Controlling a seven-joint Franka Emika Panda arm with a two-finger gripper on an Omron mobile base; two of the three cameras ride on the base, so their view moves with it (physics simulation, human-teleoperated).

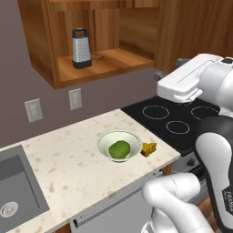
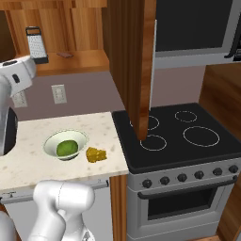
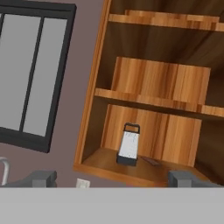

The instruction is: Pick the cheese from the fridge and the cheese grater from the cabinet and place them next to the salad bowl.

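The cheese grater (image 1: 81, 48) (image 2: 36, 44) stands upright on the bottom plank of the open wooden cabinet (image 1: 42, 41). In the hand view the cheese grater (image 3: 129, 149) sits ahead, well beyond my open gripper (image 3: 113, 179), whose jaws stand wide apart with nothing between them. On the speckled counter the salad bowl (image 1: 101, 142) (image 2: 49, 140) holds a green ball. The yellow-orange cheese (image 1: 148, 149) (image 2: 95, 154) lies on the counter touching or almost touching the bowl's right side. The fridge is out of view.
A black stove (image 1: 177, 120) (image 2: 179, 134) adjoins the counter on the right. The open cabinet door (image 2: 139, 66) hangs over the stove's left edge. A steel sink (image 1: 18, 182) lies at the left. Wall outlets (image 1: 75, 98) sit under the cabinet, and a dark-framed window (image 3: 30, 74) is left of it.
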